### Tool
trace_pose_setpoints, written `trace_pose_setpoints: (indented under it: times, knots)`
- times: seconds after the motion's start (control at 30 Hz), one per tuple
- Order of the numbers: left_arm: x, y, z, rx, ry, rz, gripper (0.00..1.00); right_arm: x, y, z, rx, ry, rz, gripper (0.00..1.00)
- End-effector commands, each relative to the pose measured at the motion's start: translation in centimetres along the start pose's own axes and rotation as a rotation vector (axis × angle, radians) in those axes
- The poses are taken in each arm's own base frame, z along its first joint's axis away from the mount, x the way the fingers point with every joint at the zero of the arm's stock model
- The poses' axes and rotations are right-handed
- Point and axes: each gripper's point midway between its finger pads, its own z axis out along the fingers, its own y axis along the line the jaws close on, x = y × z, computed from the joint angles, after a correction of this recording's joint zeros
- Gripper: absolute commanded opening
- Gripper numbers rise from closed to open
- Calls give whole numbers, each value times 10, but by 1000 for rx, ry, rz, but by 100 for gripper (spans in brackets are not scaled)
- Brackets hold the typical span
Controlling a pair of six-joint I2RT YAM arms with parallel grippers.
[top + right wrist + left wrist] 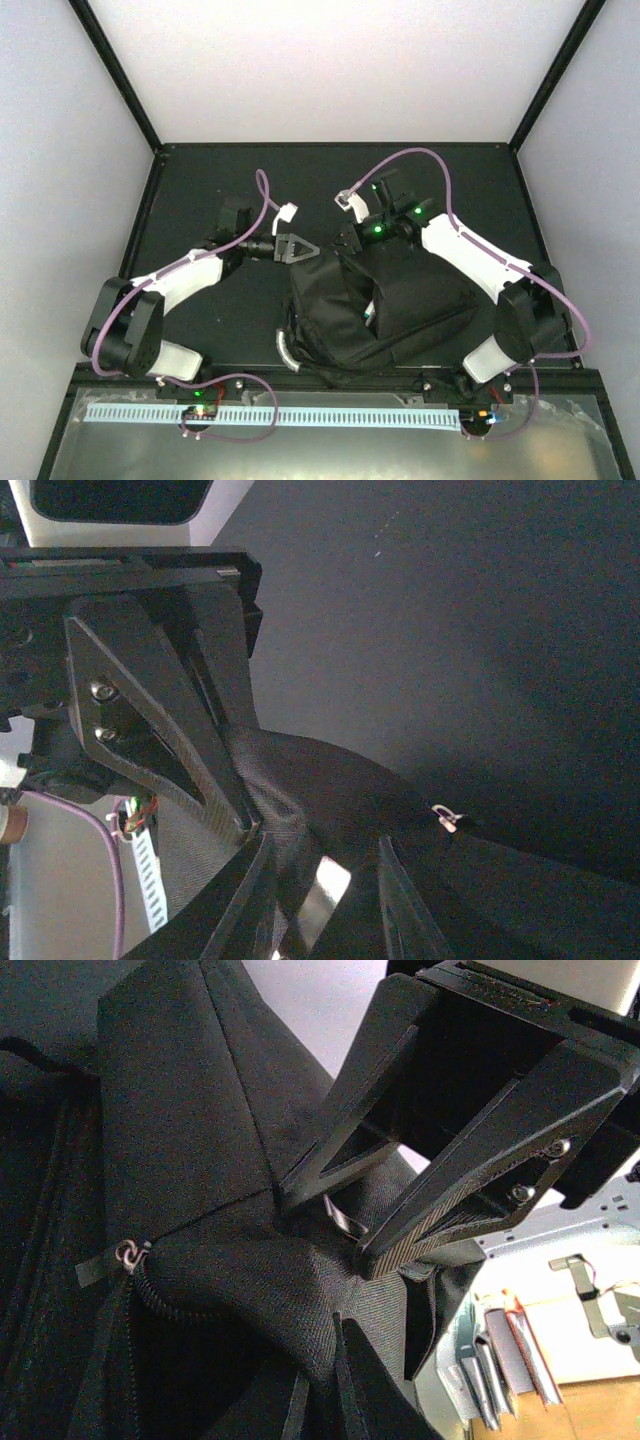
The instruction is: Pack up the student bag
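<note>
Bag's place: the student bag (400,300) lay slumped on the counter (200,190), right of centre and close to my right arm's base
Left claw: my left claw (325,1225) was pressed together on a fold of the bag's cloth at its far-left corner, just beside a zip pull (128,1253)
Right claw: my right claw (250,800) pinched a peak of cloth on the bag's far edge; the cloth rose taut into it
Step, as I judged it: drawing the two pinches apart to hold the bag's mouth open for packing
Doing it well: I reckoned both pinches needed enough cloth in them to resist slipping; the pull had to be even and gentle, outward and a little upward, so the zip line parted rather than the whole bag dragging across the counter
Risk: a thin fold could slide out of either claw and let the mouth fall shut
Which way it pointed: the grey handle (286,350) sat at the near-left end, so the top faced near-left
Long axis: it seemed to run from that handle toward the right, roughly along the near edge, though the bunched cloth made this hard to tell
</note>
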Motion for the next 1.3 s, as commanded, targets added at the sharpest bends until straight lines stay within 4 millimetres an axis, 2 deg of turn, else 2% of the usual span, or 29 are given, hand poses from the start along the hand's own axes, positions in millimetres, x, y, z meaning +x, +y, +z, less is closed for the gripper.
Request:
trace_pose_setpoints:
  times: [0.0, 0.37, 0.53, 0.7, 1.03, 1.27]
  knots:
    - [-18, -33, -1, 62, -10, 118, 2, 2, -4, 0, 27, 27, -26, 32]
    - [-21, -32, 2, 58, -11, 112, 2, -4, 1, 2, 8, 19, -42, 25]
    - [-22, -31, 2, 54, -11, 107, 2, -9, -1, 1, 27, 2, -49, 12]
    - [-21, -28, 3, 50, -9, 97, 2, -17, 6, -5, 19, -44, -67, 2]
    - [-15, -15, 4, 6, 5, 65, 2, -33, 15, -32, 60, -191, -127, 2]
    - [-16, -7, 6, -10, 6, 37, 2, -17, 32, -36, -14, -177, -189, 2]
